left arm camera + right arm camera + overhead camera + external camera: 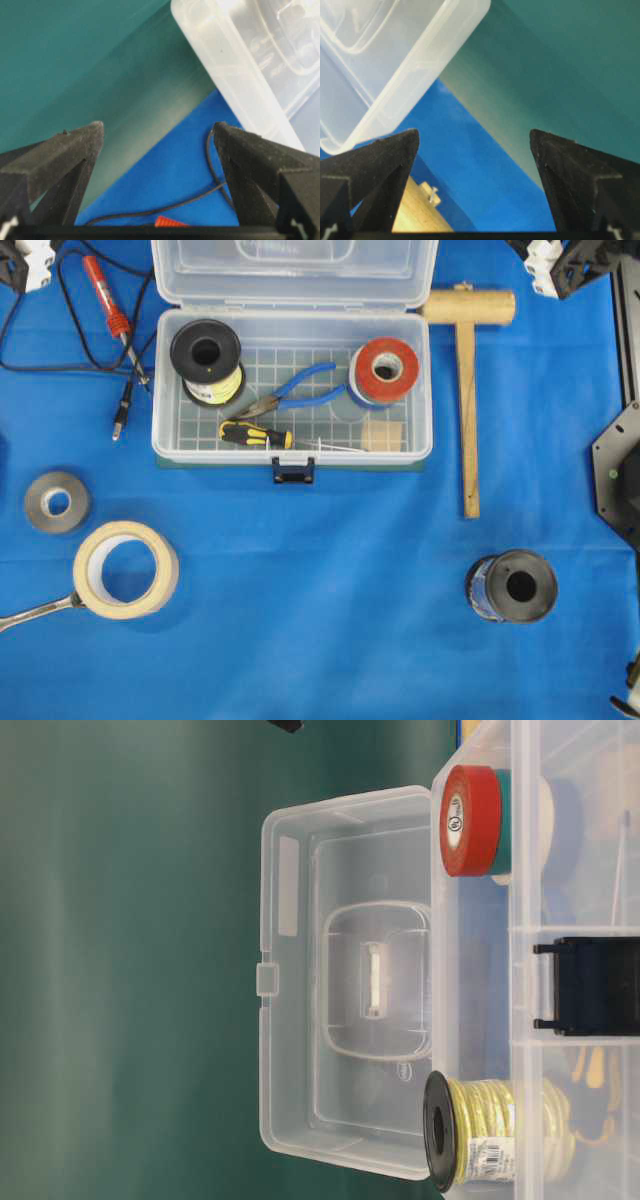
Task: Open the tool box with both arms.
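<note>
The clear tool box [166, 430] stands open at the back middle of the blue mat. Its lid [295, 275] is thrown back and its dark blue latch [293, 472] hangs at the front. Inside lie a black spool of yellow wire [207, 360], blue pliers [295, 390], red tape [385, 370] and a screwdriver [255, 434]. My left gripper [157, 127] is open and holds nothing, beside the lid's left corner [240, 60]. My right gripper [474, 134] is open and holds nothing too, beside the lid's right corner [405, 55]. Both arms sit at the top corners of the overhead view.
A red soldering iron [105, 295] with black cable lies left of the box. A wooden mallet [467, 370] lies to its right. Nearer the front are a grey tape roll [56, 502], masking tape [125, 568], a wrench [30, 612] and a black spool [512, 587].
</note>
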Robot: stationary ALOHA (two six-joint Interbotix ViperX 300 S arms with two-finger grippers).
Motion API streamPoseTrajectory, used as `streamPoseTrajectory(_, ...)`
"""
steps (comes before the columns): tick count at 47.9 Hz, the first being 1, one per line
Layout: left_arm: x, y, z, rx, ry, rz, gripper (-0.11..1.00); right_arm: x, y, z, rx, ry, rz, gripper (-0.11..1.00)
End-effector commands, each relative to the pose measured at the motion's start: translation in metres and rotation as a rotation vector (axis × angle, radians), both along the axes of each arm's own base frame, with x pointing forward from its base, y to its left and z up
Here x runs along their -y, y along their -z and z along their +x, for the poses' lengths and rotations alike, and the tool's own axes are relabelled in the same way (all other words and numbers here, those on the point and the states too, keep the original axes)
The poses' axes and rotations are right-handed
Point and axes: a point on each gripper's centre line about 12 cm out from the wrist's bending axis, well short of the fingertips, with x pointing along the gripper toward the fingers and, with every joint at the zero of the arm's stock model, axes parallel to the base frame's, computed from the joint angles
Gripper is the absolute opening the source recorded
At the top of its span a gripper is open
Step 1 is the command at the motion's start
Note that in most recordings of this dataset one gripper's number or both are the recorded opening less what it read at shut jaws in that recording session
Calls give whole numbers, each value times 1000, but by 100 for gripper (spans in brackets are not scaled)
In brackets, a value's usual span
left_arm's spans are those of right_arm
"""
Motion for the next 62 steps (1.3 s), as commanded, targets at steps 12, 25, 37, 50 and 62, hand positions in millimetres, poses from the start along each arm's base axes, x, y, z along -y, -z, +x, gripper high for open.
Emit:
streamPoseTrajectory(12, 41, -4, 22, 12, 173, -21, 93, -36, -5, 21, 14, -145, 4, 88)
streamPoseTrajectory(25, 99, -9, 31, 27, 398, -50, 93, -98, -9, 33, 7, -371, 28, 87)
streamPoseTrajectory(37, 139, -4, 32, 19, 582, -45, 93, -149, -1, 44, -34, -586, 59, 87)
streamPoseTrajectory(50, 145, 2, 33, 4, 608, -72, 93, -154, 2, 49, -41, -614, 57, 87)
streamPoseTrajectory(62, 164, -6, 22, 39, 675, -101, 93, -162, -7, 20, -24, -619, 63, 87)
